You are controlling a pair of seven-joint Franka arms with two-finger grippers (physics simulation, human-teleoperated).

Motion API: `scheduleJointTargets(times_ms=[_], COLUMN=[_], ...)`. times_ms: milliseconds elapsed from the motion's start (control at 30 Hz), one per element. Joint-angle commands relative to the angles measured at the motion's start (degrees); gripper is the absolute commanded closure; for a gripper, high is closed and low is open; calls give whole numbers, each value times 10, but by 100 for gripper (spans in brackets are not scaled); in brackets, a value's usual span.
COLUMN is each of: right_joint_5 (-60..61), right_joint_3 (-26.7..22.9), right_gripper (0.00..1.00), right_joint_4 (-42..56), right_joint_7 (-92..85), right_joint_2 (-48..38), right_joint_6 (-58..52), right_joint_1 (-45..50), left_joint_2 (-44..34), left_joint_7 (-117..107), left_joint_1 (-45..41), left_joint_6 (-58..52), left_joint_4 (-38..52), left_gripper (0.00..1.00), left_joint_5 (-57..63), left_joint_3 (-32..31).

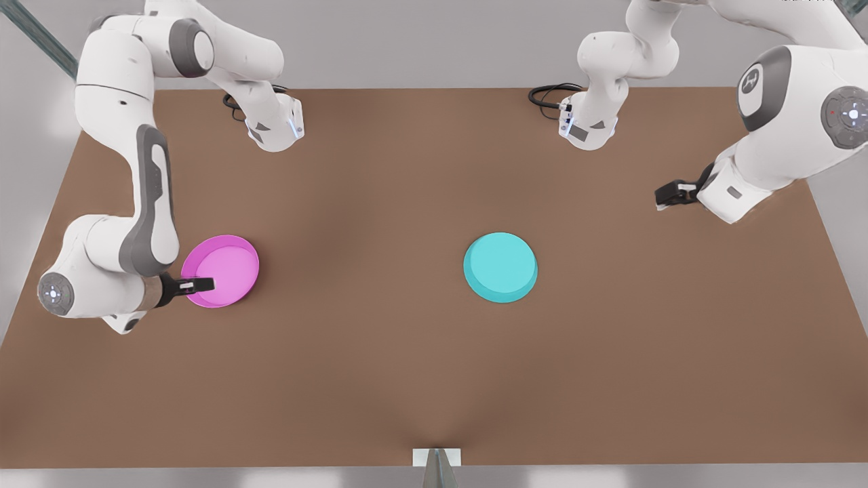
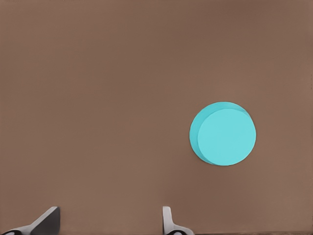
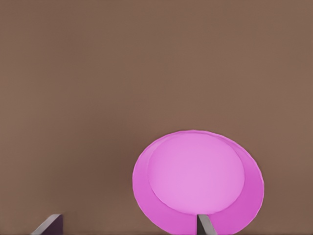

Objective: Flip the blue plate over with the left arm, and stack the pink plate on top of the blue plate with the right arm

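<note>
Pink plate (image 3: 195,181) rim — cut by the right wrist view's edge — fingertip-covered.

The blue plate (image 2: 223,133) lies base-up on the brown table (image 2: 98,98), flat and alone. The left gripper (image 2: 107,223) has its two fingertips (image 2: 46,220) spread wide apart, the plate off at about one o'clock from them, well clear.

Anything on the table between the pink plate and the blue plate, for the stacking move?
Nothing visible. The pink plate and blue plate sit apart with bare brown table between them. The right gripper is at the pink plate's rim; the left gripper waits off to the side.
</note>
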Motion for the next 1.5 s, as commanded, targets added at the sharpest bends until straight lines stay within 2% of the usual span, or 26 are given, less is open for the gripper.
scheduleJointTargets(times_ms=[0, 67, 167, 300, 333, 367, 433, 467, 533, 600, 633, 767, 1000, 1100, 1300, 1333, 1467], right_joint_5=[-1, -11, -26, -49, -49, -50, -56, -55, -49, -48, -47, -47, -46, -46, -54, -57, -66], right_joint_3=[0, 0, -1, 0, 1, 12, 14, 13, 14, 92, 114, 157, 161, 175, 178, 201, 205], right_gripper=[0, 0, 0, 0, 0, 0, 0, 0, 0, 0, 0, 0, 0, 6, 6, 6, 6], right_joint_4=[2, -11, -18, -20, -46, -52, -63, -70, -73, -95, -104, -144, -178, -186, -229, -237, -262], right_joint_7=[-1, 80, 73, -58, -72, -68, -83, -162, -190, -179, -163, -161, -157, -141, -149, -149, -150], right_joint_2=[2, -12, -11, 35, 37, 39, 52, 52, 59, 61, 66, 66, 58, 56, 32, 32, 26], right_joint_6=[-5, -32, -26, 29, 77, 87, 103, 111, 115, 173, 177, 214, 254, 268, 281, 282, 304], right_joint_1=[0, 11, -40, -142, -147, -148, -150, -154, -159, -219, -246, -291, -287, -290, -307, -332, -340], left_joint_2=[0, 5, 2, 9, 16, 32, 33, 34, 33, 32, 31, 34, 41, 43, 43, 43, 43], left_joint_7=[0, -3, -3, -7, -13, -12, -31, -34, -42, -41, -40, -40, -40, -40, -40, -40, -40], left_joint_1=[-2, -19, -24, -30, -35, -34, -38, -38, -49, -44, -42, -44, -46, -49, -45, -46, -48], left_joint_6=[1, -1, -10, -5, -3, -7, -10, -17, -40, -46, -46, -41, -42, -42, -43, -42, -43], left_joint_4=[0, 0, 0, 1, 4, 32, 29, 32, 32, 34, 34, 35, 40, 41, 41, 41, 41], left_gripper=[0, 0, 0, 0, 0, 0, 0, 0, 0, 0, 0, 0, 0, 0, 0, 0, 0], left_joint_5=[4, 5, 4, -3, -1, -4, 3, 2, 5, 3, 4, 4, 4, 5, 6, 6, 6], left_joint_3=[0, 0, -5, -23, -25, -25, -25, -25, -25, -21, -16, -17, -18, -18, -18, -18, -18])
